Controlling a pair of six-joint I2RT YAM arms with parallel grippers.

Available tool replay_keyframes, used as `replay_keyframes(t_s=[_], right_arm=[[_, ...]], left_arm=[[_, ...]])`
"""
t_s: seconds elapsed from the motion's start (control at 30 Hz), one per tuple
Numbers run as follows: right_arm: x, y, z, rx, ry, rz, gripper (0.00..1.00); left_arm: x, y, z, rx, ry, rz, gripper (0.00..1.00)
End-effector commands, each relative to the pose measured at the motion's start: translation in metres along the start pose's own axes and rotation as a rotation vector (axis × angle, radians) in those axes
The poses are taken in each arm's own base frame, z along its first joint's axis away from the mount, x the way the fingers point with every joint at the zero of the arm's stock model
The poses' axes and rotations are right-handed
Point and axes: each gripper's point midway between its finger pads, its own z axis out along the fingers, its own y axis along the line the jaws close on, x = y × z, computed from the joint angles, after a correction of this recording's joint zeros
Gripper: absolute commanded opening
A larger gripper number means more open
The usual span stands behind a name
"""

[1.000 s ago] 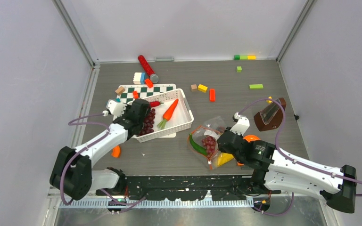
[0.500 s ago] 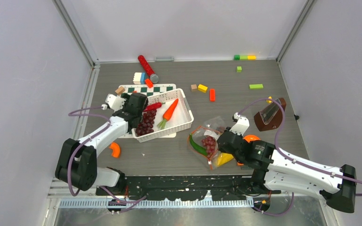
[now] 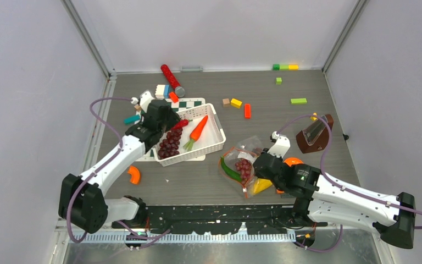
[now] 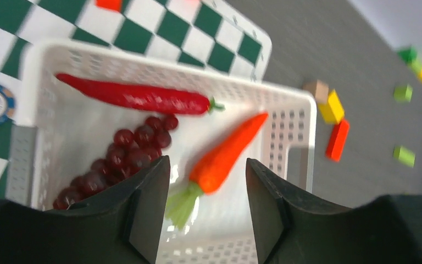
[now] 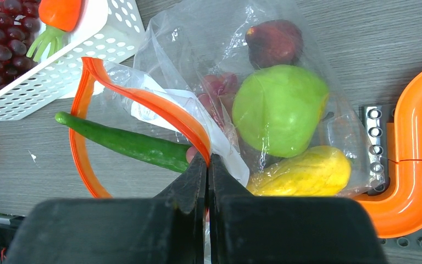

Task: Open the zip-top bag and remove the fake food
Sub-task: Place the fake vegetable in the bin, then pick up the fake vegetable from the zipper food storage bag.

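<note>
A: What is under the left hand (image 4: 206, 163)?
B: The worktop (image 3: 209, 181), and on it the basket (image 4: 286, 99), straight below that hand. Its fingers stand wide apart with nothing between them.
A: And the bag (image 5: 198, 38)?
B: Well away from the left hand, lying on the worktop right in front of the right hand (image 5: 207, 160). That hand is clamped tight on the bag's zip strip (image 5: 143, 99), at the bend nearest it. The mouth gapes open to its left.
A: What is in it?
B: A long green vegetable (image 5: 126, 143) lies across the mouth. One end is at the right hand's fingertips and the other pokes out past the strip. Beyond the fingertips, to the right, sits an apple (image 5: 279, 110). A yellow piece (image 5: 302, 171) is just beside it, nearer the hand. Both are under the plastic.
A: And in the basket?
B: A carrot (image 4: 228, 148) shows between the left hand's fingers. A chili (image 4: 137, 98) lies beyond it, and grapes (image 4: 126, 151) sit by the left finger.
</note>
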Motion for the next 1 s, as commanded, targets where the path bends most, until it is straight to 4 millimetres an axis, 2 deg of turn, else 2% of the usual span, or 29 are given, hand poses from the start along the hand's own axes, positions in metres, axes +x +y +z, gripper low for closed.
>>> replay_keyframes(t_s=[0.0,0.13,0.47,0.77,0.97], right_arm=[[-0.009,0.006,-0.001,-0.019,-0.036,0.011,0.0],[-0.008,0.006,0.001,-0.014,-0.032,0.003,0.0],[-0.004,0.009,0.005,-0.013,-0.017,-0.004,0.0],[0.001,0.012,0.011,-0.003,-0.005,-0.027,0.0],[0.0,0.014,0.011,-0.002,-0.007,-0.03,0.0]], left_arm=[[0.042,-0.02,-0.034,0.148,0.12,0.174,0.54],[0.072,-0.029,-0.06,0.201,0.149,0.239,0.52],[0.122,-0.044,-0.097,0.318,0.241,0.28,0.48],[0.162,-0.074,-0.117,0.47,0.283,0.378,0.44],[0.197,-0.08,-0.124,0.524,0.346,0.401,0.39]])
